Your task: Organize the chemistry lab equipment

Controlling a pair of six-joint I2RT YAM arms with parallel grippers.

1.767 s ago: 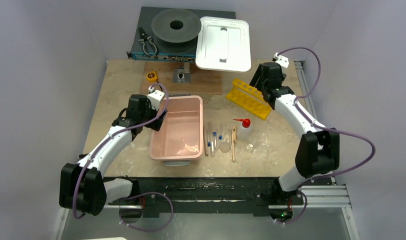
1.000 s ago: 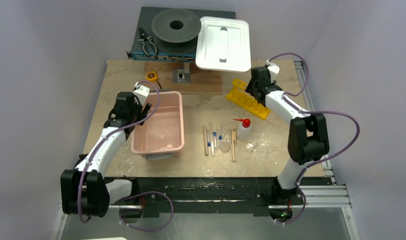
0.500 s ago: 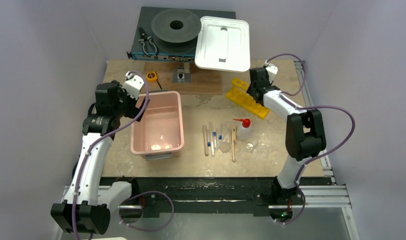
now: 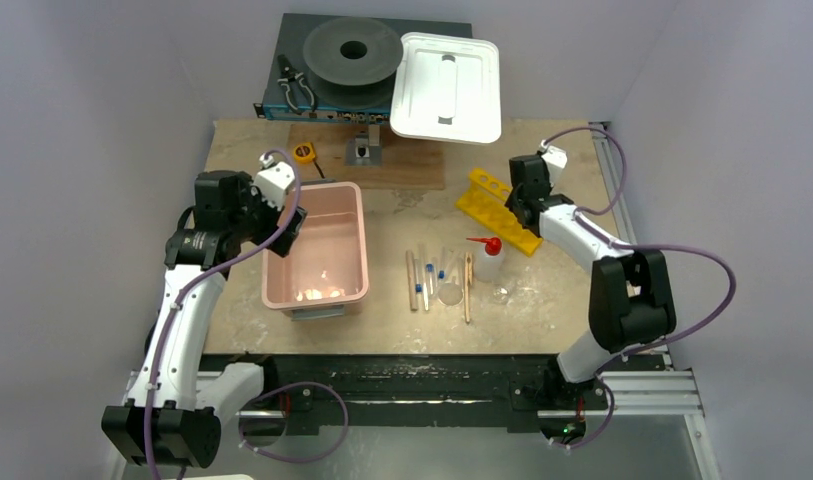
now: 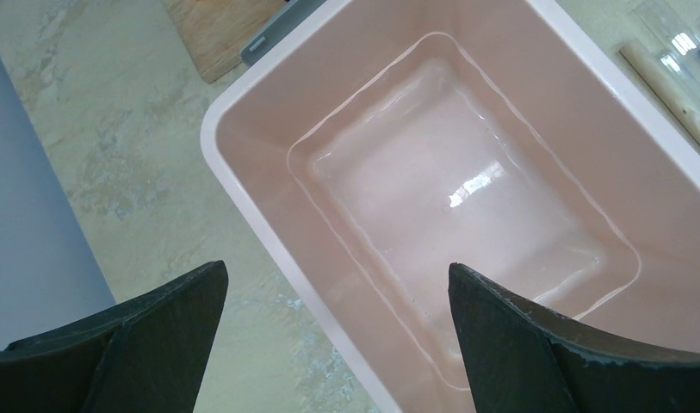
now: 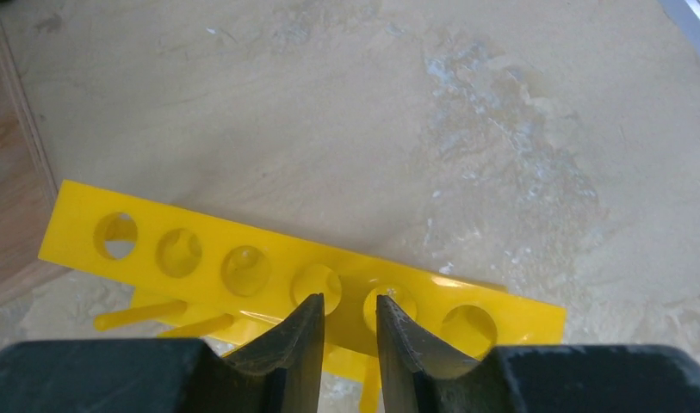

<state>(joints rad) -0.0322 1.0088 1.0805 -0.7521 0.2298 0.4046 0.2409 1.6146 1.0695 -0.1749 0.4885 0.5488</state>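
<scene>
Currently, left gripper (image 5: 336, 274): hovering with its fingers spread wide, pinching nothing.
pink tub (image 5: 260, 198): sitting directly under the left gripper, with its rim running between the spread fingers.
right gripper (image 6: 346, 303): reaching down onto the rack, its fingers drawn close together with a narrow gap showing.
right grip: a strip of the rack's top plate is showing between the fingertips; I cannot tell whether they are pinching it.
yellow holed rack (image 6: 213, 258): sitting under the right gripper, with most of its holes stretching off to the gripper's left in the wrist view.
small white squeeze bottle (image 4: 489, 262): standing between the two grippers, nearer the right one.
blue-capped tubes (image 4: 427, 276) and wooden sticks (image 4: 468, 288): lying beside the bottle, on its left-gripper side.
clear round dish (image 4: 450, 294): resting among the tubes and sticks.
tiny glass (image 4: 500, 294): sitting just beside the bottle.
</scene>
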